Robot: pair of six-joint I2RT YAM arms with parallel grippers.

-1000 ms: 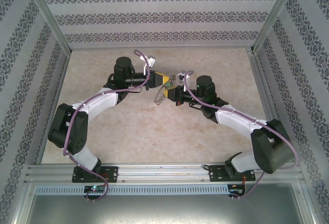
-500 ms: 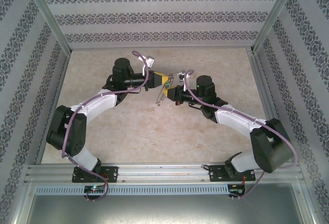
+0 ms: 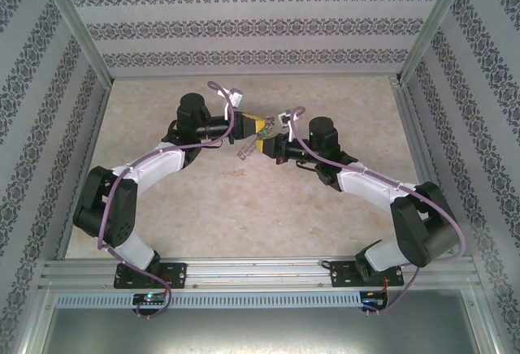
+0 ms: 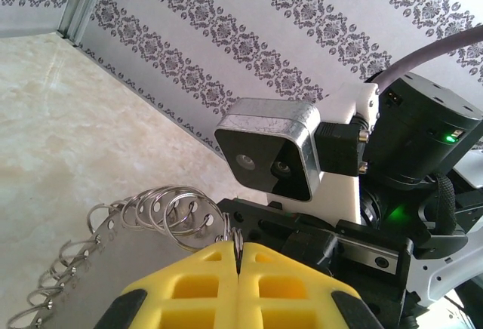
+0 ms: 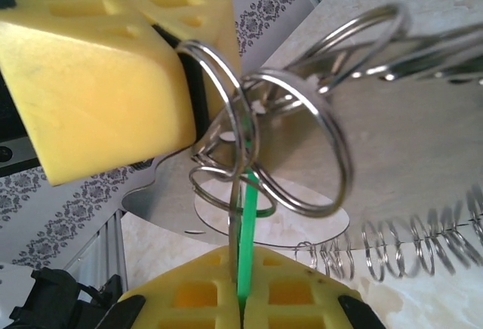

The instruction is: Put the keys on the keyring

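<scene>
1. Over the middle of the far half of the table [image 3: 244, 208], the two arms met tip to tip, the left jaws just behind and above the right jaws in the top view.
2. The keyring [image 3: 241, 153] hung in the air between them, clear of the table surface.
3. In the left wrist view, the left jaws were pressed together, their yellow fingers [image 4: 189, 291] pinching the keyring's rim at the seam between them. The small rings [image 4: 162, 208] fanned away to the left along that rim.
4. The keyring's flat grey body ran down and left from the pinch, beside the left finger.
5. The right arm's camera housing [image 4: 268, 155] sat just beyond the pinched spot, facing the left jaws.
6. In the right wrist view, the right jaws were clamped on the key [image 5: 243, 261]. Its green head stood edge-on in the seam between the yellow pads [image 5: 189, 299].
7. The key rose straight up from those jaws into the cluster of overlapping wire loops right above them. Whether it had passed through a loop could not be told.
8. The left arm's yellow finger [image 5: 98, 80] sat just left of and above those loops, touching them.
</scene>
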